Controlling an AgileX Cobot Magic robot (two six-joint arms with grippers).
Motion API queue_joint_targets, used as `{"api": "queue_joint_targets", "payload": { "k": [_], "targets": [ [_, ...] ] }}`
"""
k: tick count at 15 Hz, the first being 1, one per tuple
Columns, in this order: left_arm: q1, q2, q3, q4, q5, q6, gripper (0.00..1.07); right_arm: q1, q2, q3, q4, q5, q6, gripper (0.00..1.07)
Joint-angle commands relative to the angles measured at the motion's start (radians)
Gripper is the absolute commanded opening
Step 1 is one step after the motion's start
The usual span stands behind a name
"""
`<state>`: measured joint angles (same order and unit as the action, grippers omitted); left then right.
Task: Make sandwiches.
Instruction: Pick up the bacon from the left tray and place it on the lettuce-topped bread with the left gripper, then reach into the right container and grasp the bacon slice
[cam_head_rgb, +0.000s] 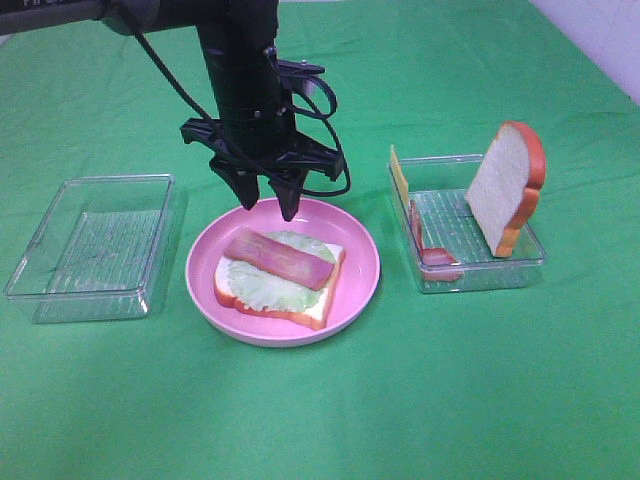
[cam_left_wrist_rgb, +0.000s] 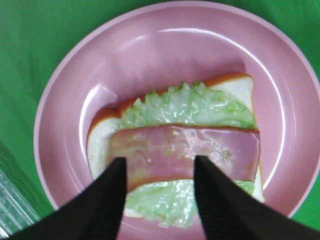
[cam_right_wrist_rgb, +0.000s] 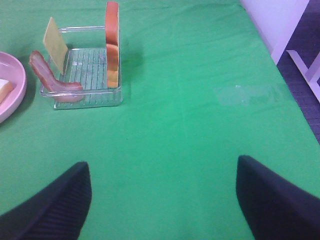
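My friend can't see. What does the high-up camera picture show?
A black robot gripper hangs open over a round pink plate holding white toy bread topped with pale green lettuce and a reddish-pink bacon strip. A clear plastic tray on the right holds another bread slice, yellow cheese and bacon; a second clear tray sits left.

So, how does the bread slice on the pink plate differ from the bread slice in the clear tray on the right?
Pose: the plate slice lies flat on the pink plate, while the tray slice stands on edge at one end of the clear tray.
Load: the plate slice carries lettuce and a bacon strip, while the tray slice is bare.
Both are white with an orange-brown crust.
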<state>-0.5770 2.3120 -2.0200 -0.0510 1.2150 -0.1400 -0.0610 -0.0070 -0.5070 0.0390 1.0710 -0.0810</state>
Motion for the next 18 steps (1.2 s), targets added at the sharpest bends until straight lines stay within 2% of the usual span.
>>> {"api": "queue_joint_targets", "payload": {
  "k": [1,3,8,12,16,18],
  "targets": [
    [0.0,-0.016,-0.022,0.031,0.071,0.025,0.8,-0.003,-0.013,0.003,-0.003,-0.013,0.01,0.76],
    [0.0,-0.057,-0.085,0.051,0.071,0.025,0.79,-0.003,-0.013,0.003,-0.003,-0.013,0.01,0.76],
    [0.0,-0.199,-0.093,0.07,0.071,0.033,0.79,-0.003,-0.013,0.003,-0.003,-0.013,0.01,0.76],
    [0.0,-0.419,-0.075,0.068,0.071,0.033,0.79,-0.003,-0.013,0.003,-0.003,-0.013,0.01,0.76],
    [-0.001,-0.623,0.125,0.068,0.07,0.025,0.79,-0.003,-0.013,0.003,-0.003,-0.013,0.01,0.76],
    [-0.003,-0.749,0.301,0.07,0.07,-0.01,0.79,-0.003,-0.013,0.003,-0.003,-0.013,0.01,0.76]
  ]
}}
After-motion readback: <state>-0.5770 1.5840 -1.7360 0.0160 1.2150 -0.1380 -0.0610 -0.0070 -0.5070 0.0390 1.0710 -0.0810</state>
